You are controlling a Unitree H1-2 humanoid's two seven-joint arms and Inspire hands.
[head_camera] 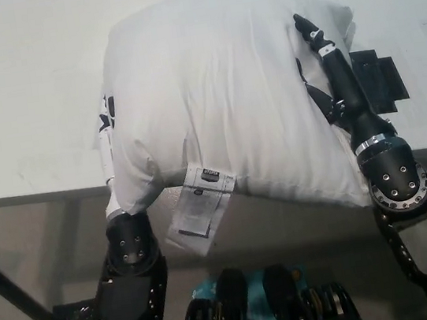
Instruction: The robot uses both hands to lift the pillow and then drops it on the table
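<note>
One white pillow (pixel 221 103) lying on the white counter (pixel 22 99), its near side overhanging the counter's near edge. One care label (pixel 199 208) hanging from the pillow's near seam, below the counter's near edge. Two hands pressed against the pillow, one on each side. Left hand (pixel 104 116) mostly hidden under the pillow's left flank, only a sliver showing; fingers apart or together, cannot tell. Right hand (pixel 314 38) lying against the pillow's right flank near its far corner, dark fingers stretched along the fabric and dented into it, clamped on the pillow against the other hand's side as far as visible. One flat black object (pixel 381 77) resting on the counter just beside the pillow's right side, toward the counter's right edge, partly behind the right forearm. One dark table leg (pixel 9 292) slanting down below the counter's near edge at the left.
</note>
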